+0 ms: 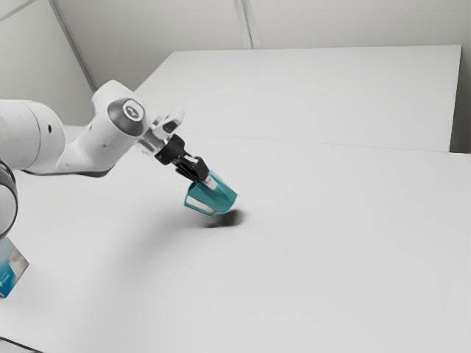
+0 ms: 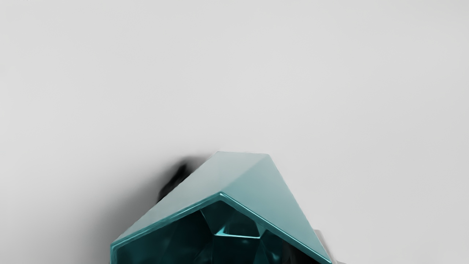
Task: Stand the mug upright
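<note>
From here I see the mug [image 1: 223, 197] leaning left at the tips of the pincer [image 1: 208, 181], which pinches its wall, one finger inside, one outside.

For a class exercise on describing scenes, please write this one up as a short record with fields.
mug: teal, faceted, tilted
mug's opening: toward the arm
handle: on the mug's lower side
pincer: shut on the mug
table: white, shadowed beneath the mug
other item: blue-and-white object, exterior view's left edge
task state: mug not yet upright
</note>
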